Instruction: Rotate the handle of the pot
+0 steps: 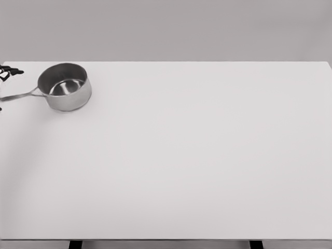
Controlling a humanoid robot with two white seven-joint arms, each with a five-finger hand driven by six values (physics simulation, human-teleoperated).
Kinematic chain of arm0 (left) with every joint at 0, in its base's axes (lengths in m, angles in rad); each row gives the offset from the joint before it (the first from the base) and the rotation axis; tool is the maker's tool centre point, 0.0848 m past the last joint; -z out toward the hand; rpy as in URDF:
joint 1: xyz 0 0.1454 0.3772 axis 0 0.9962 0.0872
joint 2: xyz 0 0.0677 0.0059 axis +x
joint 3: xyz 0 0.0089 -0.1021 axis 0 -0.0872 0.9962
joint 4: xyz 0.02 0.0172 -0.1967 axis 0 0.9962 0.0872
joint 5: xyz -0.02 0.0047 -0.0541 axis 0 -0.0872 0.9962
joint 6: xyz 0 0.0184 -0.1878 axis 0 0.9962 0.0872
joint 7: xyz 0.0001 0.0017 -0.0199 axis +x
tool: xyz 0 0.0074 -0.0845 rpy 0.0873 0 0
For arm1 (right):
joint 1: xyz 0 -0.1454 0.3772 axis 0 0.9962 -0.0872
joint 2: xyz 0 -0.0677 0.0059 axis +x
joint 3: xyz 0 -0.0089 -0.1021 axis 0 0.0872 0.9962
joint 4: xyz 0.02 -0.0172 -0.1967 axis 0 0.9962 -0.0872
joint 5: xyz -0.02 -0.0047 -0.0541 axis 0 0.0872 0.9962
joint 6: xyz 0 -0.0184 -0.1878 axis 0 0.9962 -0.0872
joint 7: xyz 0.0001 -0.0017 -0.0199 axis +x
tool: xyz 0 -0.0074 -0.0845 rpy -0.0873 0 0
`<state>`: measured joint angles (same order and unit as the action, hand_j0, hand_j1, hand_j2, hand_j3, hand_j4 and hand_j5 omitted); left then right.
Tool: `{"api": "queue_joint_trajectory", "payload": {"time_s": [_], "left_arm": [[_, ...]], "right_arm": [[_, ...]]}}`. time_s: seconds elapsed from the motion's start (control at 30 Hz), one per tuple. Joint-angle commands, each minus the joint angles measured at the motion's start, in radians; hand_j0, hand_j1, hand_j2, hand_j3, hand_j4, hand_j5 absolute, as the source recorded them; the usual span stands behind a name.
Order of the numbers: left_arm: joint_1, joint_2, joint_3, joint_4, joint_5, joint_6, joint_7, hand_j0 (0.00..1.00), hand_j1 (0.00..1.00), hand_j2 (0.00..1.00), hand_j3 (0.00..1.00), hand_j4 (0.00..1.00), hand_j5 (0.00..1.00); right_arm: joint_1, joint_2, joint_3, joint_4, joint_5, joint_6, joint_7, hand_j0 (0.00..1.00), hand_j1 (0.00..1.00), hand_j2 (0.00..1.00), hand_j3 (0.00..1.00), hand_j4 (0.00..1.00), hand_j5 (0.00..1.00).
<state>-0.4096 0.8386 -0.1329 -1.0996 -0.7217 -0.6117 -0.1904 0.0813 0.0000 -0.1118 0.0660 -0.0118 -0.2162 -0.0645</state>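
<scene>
A: Where does the pot sit?
B: At the table's far left, upright, handle pointing left.
A: And the robot hand?
B: Only dark fingertips show at the left edge; its grip cannot be told.

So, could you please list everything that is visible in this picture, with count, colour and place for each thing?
pot: one, silver metal, upright at the far left of the table, nothing visible inside
pot handle: one, silver, thin, points left from the pot toward the picture's left edge
table: one, white, fills most of the view
table legs: two dark pieces visible under the near edge
wall: grey, behind the table
hand: dark fingertips only, at the left edge beyond the handle; which hand it is and its finger state cannot be told
arms: none visible
</scene>
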Motion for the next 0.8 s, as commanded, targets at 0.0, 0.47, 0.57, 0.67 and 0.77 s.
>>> {"api": "queue_joint_trajectory", "payload": {"time_s": [0.0, 0.47, 0.57, 0.67, 0.77], "left_arm": [[-0.003, -0.004, 0.001, 0.024, -0.011, 0.001, 0.000, 1.00, 1.00, 1.00, 1.00, 1.00, 1.00], [0.003, -0.013, -0.005, -0.020, -0.007, 0.001, 0.000, 1.00, 1.00, 1.00, 1.00, 1.00, 1.00], [-0.003, -0.029, -0.011, -0.026, -0.007, 0.001, 0.000, 1.00, 1.00, 1.00, 1.00, 1.00, 1.00], [-0.003, -0.045, -0.016, -0.032, -0.013, 0.001, 0.000, 1.00, 1.00, 1.00, 1.00, 1.00, 1.00], [-0.009, -0.062, -0.011, -0.025, -0.068, 0.001, 0.000, 1.00, 1.00, 1.00, 1.00, 1.00, 1.00]], "right_arm": [[0.000, 0.000, 0.000, 0.000, 0.000, 0.000, 0.000, 1.00, 1.00, 1.00, 1.00, 1.00, 1.00], [0.000, 0.000, 0.000, 0.000, 0.000, 0.000, 0.000, 1.00, 1.00, 1.00, 1.00, 1.00, 1.00], [0.000, 0.000, 0.000, -0.002, 0.000, 0.000, 0.000, 1.00, 1.00, 1.00, 1.00, 1.00, 1.00], [0.000, 0.000, 0.000, -0.002, 0.000, 0.000, 0.000, 1.00, 1.00, 1.00, 1.00, 1.00, 1.00], [0.000, 0.000, 0.000, 0.000, 0.000, 0.000, 0.000, 1.00, 1.00, 1.00, 1.00, 1.00, 1.00]]}}
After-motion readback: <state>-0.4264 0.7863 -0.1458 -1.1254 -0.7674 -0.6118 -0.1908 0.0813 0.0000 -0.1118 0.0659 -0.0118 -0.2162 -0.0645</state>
